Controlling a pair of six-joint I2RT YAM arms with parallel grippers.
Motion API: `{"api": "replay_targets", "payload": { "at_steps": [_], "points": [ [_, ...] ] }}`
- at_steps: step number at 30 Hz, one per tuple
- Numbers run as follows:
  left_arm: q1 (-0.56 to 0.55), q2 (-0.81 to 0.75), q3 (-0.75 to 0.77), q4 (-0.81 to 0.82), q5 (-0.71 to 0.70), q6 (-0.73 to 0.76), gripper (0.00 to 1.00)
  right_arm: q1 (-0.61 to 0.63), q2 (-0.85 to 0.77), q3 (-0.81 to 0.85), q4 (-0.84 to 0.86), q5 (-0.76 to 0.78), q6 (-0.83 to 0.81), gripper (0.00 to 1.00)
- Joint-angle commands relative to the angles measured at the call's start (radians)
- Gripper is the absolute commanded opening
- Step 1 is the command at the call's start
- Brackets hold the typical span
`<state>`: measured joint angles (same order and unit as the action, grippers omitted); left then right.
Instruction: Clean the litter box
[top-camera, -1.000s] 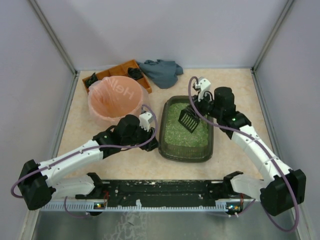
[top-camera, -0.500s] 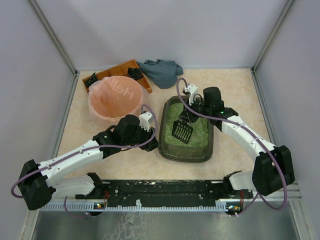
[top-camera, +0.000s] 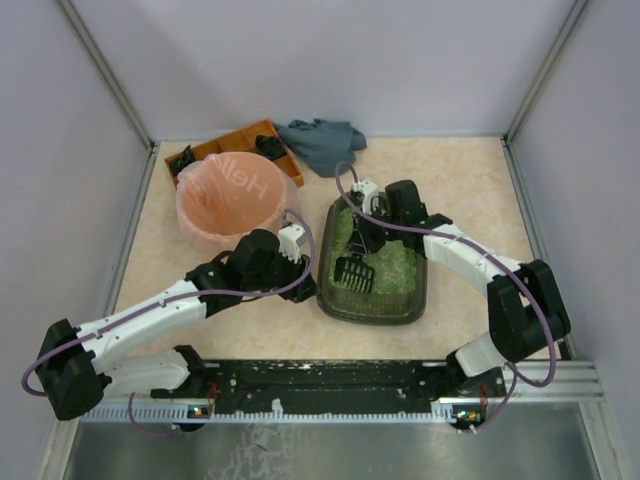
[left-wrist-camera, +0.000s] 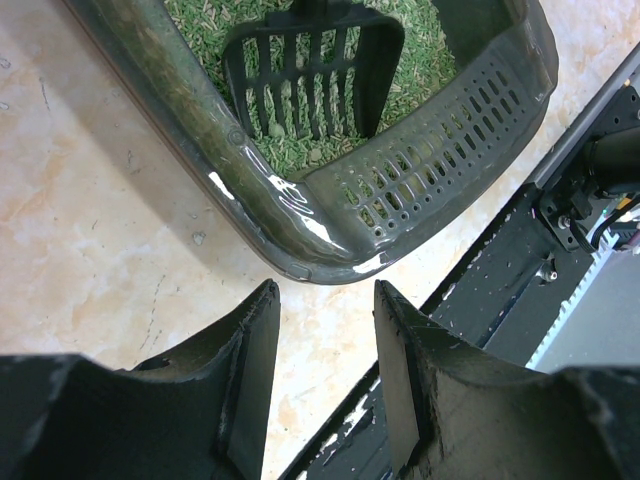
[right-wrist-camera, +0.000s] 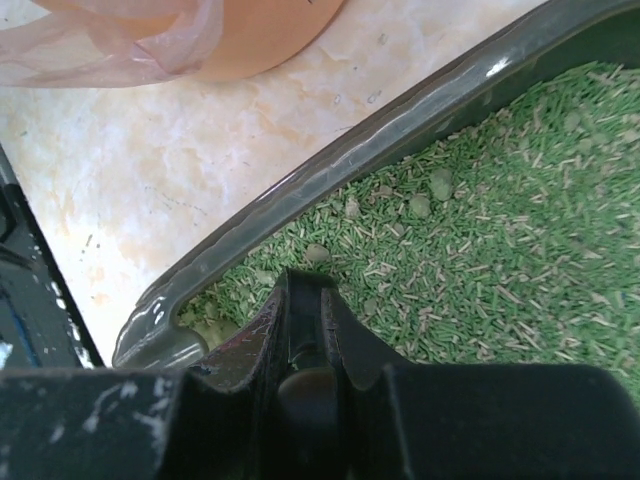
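Seen from above, the litter box (top-camera: 372, 310), a dark grey-green tray of pale green granules (right-wrist-camera: 520, 250), is sitting in the middle of the tabletop (top-camera: 460, 180), just right of the round pink-bagged bin (top-camera: 215, 232).

The right hand (top-camera: 366, 226) is reaching in over the box's far left part. It is clamping the handle of a black slotted scoop (top-camera: 349, 270). The scoop's blade is resting in the granules near the left wall, its open mouth pointing toward the arms. The right wrist view is showing a few small pale clumps (right-wrist-camera: 440, 184) lying among the granules beside the handle.

The left hand (left-wrist-camera: 325, 300) is hovering over the tabletop by the box's near left corner. Its fingers are standing apart with nothing between them, and they are not touching the box.

Likely step: digging under clumps to lift them out.

What could go wrong:
- Nothing is bracing the box, so a hard push of the blade could slide it across the tabletop.
- A steep or fast drag toward the near wall could be flicking granules over the rim.
- Small clumps could be dropping through the slots, or rolling off a tilted blade, on the way to the bin.
- The thin handle could be twisting in the grip under load.
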<state>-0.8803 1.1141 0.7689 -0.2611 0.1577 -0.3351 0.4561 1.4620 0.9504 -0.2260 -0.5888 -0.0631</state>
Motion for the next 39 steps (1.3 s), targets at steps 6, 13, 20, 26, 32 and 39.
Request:
{"api": "replay_targets", "payload": {
  "at_steps": [6,13,20,26,32,39],
  "points": [
    [-0.004,-0.007,0.013,0.013,0.006,0.013,0.49,0.015,0.146,-0.09,-0.001,-0.12,0.205,0.0],
    [-0.005,-0.016,0.011,0.006,0.001,0.011,0.49,-0.063,0.109,-0.162,0.15,-0.179,0.432,0.0],
    [-0.004,-0.013,0.01,0.009,0.003,0.01,0.49,-0.129,0.023,-0.177,0.201,-0.175,0.56,0.0],
    [-0.004,-0.015,0.01,0.013,0.005,0.009,0.49,-0.142,0.021,-0.203,0.3,-0.163,0.658,0.0],
    [-0.003,-0.027,0.002,0.0,-0.006,0.013,0.49,-0.16,-0.006,-0.229,0.401,-0.153,0.729,0.0],
    [-0.003,-0.024,0.002,0.003,-0.006,0.015,0.48,-0.162,-0.045,-0.187,0.427,-0.131,0.683,0.0]
  ]
}}
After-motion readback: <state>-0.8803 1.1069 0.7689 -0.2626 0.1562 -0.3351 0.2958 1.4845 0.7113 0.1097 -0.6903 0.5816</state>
